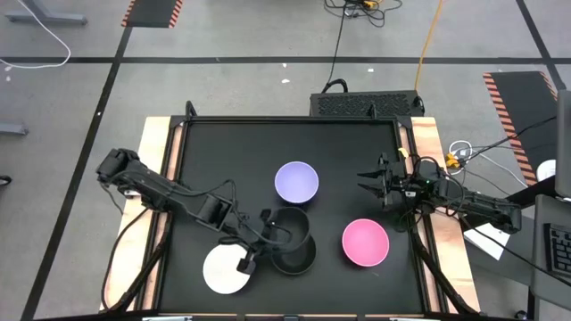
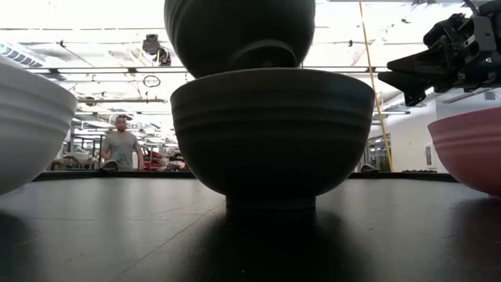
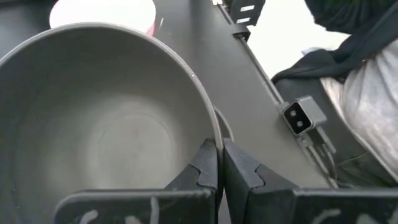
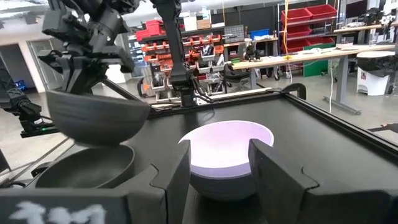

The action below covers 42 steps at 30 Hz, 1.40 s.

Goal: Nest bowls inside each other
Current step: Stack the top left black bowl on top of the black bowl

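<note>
My left gripper [image 1: 268,234] is shut on a black bowl [image 1: 291,226] and holds it in the air, just above a second black bowl [image 2: 272,129] that stands on its foot on the table. In the low view the raised bowl [image 2: 239,31] hangs over the lower one. A third black bowl shows under the lavender bowl, which is nested in it. The white bowl [image 1: 225,269] sits near the left gripper, the lavender bowl [image 1: 296,182] farther back, and the pink bowl [image 1: 366,242] to the right. My right gripper [image 1: 370,183] is open above the table's right side, pointing at the lavender bowl [image 4: 230,149] and touching nothing. My left gripper pinches the raised black bowl's rim [image 3: 216,134] on its left side, with one finger [image 3: 205,165] inside the bowl and the other outside. The fingers come slanting down from the table's left. The bowl is lifted clear and hangs roughly level over the lower black bowl.
The black table top has a raised frame [image 1: 406,152] along its edges. A dark box [image 1: 366,104] stands beyond the far edge. Free room lies along the table's far left and between the lavender and pink bowls. A person [image 2: 121,145] stands far off in the room.
</note>
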### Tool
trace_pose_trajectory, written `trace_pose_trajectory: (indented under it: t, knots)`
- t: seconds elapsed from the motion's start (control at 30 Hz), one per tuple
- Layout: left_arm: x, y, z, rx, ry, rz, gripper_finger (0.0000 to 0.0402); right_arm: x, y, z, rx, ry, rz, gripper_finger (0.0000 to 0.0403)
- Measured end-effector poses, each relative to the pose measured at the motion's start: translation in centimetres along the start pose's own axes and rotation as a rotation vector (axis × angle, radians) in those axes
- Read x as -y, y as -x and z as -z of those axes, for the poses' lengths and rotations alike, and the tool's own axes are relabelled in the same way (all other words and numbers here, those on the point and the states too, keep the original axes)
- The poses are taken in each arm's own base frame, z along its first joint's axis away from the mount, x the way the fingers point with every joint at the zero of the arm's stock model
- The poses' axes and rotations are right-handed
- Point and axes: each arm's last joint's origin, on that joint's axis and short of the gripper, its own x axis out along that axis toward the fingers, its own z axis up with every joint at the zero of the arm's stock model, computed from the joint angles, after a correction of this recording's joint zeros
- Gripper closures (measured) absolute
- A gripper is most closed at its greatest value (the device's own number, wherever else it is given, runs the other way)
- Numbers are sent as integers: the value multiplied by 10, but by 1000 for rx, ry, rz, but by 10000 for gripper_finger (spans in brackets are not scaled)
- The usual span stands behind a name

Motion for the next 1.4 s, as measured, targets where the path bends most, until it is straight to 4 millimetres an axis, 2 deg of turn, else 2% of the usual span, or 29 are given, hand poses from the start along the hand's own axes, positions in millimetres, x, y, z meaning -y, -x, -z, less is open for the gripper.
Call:
trace_pose_trajectory:
  t: [0.43, 0.77, 0.93, 1.17, 1.4]
  knots:
    - [-2, -34, 16, -98, 76, 13, 396, 0, 0, 0, 0, 0, 0, 250]
    - [0, -36, 15, -86, 87, -12, 396, 0, 0, 0, 0, -1, 0, 250]
    - [3, -56, 23, -132, 110, 11, 396, 0, 0, 0, 0, 1, 0, 250]
    - [7, -83, 20, -171, 71, -20, 396, 0, 0, 0, -2, 0, 0, 250]
    - [10, -88, 16, -263, 34, -124, 396, 0, 0, 0, -4, -1, 1, 250]
